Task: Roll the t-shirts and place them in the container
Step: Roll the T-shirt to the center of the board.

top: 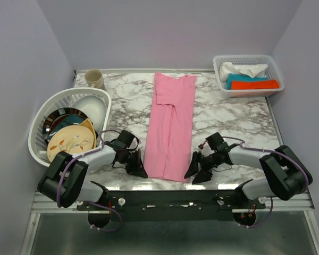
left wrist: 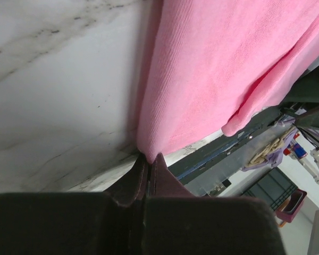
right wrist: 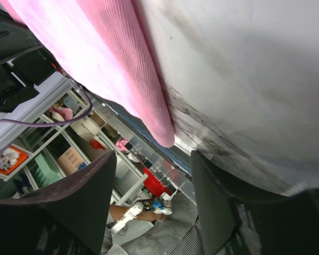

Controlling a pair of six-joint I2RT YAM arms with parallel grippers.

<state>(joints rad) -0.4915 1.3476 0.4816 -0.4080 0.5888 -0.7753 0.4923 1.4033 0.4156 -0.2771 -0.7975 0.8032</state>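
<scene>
A light-pink t-shirt [top: 170, 127] lies folded into a long narrow strip down the middle of the marble table [top: 234, 119], its hem toward the arms. My left gripper [top: 140, 171] sits at the strip's near left corner. In the left wrist view its fingertips [left wrist: 150, 158] are pressed together on the edge of the pink fabric [left wrist: 218, 69]. My right gripper [top: 196, 174] stands open beside the near right corner. In the right wrist view the cloth's corner [right wrist: 162, 133] hangs just ahead of the open gripper [right wrist: 153, 156], apart from both fingers.
A white dish rack [top: 42, 119] with plates and a bowl stands at the left, and a beige mug [top: 94, 78] behind it. A white basket [top: 219, 64] of folded cloths sits at the back right. The table's front edge runs just under both grippers.
</scene>
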